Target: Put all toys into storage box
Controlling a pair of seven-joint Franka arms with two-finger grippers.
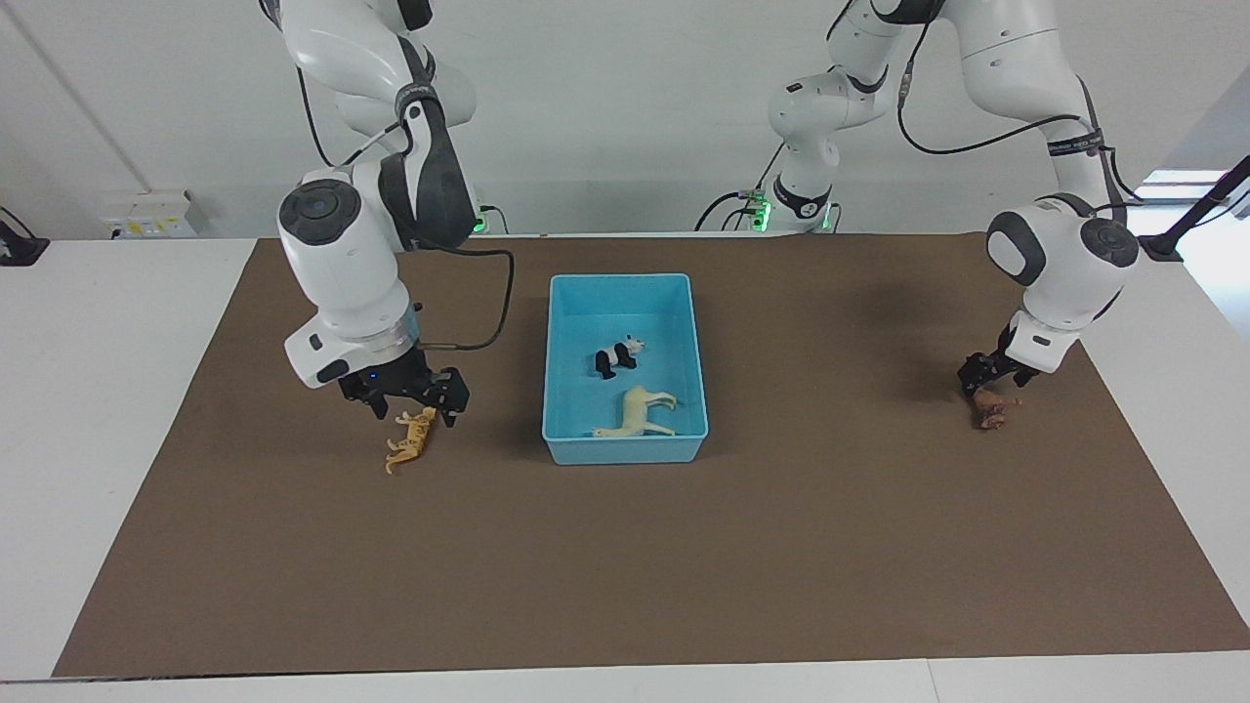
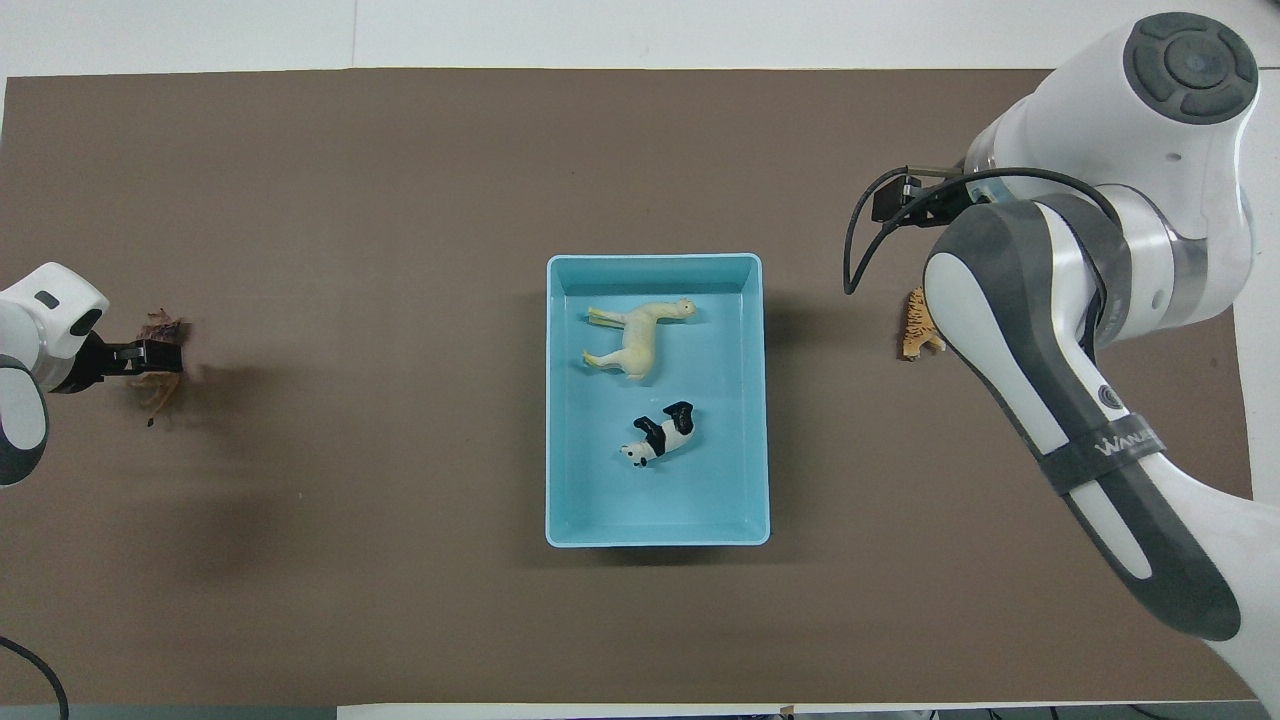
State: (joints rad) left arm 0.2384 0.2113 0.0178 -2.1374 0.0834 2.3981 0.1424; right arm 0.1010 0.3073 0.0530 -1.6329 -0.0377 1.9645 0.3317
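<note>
The light blue storage box (image 1: 562, 371) stands mid-table, and its rim shows in the overhead view (image 2: 556, 420). The cream horse (image 1: 635, 412) and the panda (image 1: 618, 356) lie in it; both also show from overhead, horse (image 2: 640, 335) and panda (image 2: 660, 438). The orange cat (image 1: 410, 441) lies on the mat toward the right arm's end, partly hidden from overhead (image 2: 915, 328). My right gripper (image 1: 410, 405) is open well above it. The reddish-brown animal (image 1: 994, 412) lies toward the left arm's end (image 2: 160, 388). My left gripper (image 1: 994, 386) is down at it, fingers apart.
A brown mat (image 1: 781, 547) covers most of the white table (image 1: 107, 391). A socket box (image 1: 151, 213) sits at the wall by the right arm's end. A dark pole (image 1: 1206, 200) leans in at the left arm's end.
</note>
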